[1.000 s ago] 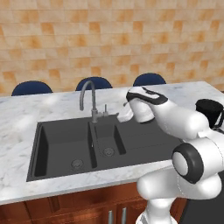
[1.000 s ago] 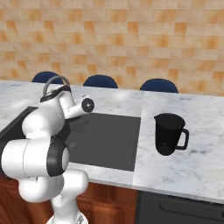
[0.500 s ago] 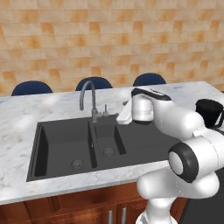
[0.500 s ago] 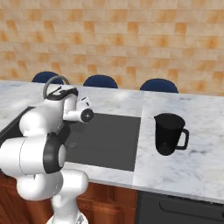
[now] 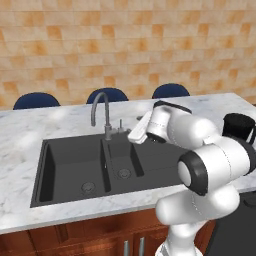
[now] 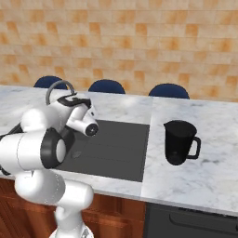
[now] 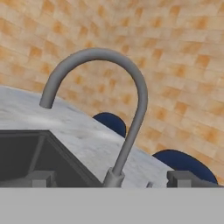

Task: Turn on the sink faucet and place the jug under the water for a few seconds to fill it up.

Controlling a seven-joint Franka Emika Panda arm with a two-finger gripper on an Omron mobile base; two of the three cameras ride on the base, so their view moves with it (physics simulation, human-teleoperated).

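Kitchen: marble counter (image 5: 30, 150), dark double sink (image 5: 75, 170), gooseneck faucet (image 5: 100, 112), tan tile wall (image 5: 125, 45).

Change since earlier frames: arm swung left toward the faucet (image 5: 104, 113); hand lowered and turned, its white end (image 5: 139, 133) now just right of the lever at the faucet base, above the sink (image 5: 65, 170).

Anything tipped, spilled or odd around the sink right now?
Nothing stands out. The jug stands upright on the counter right of the sink, and no water runs from the sink faucet.
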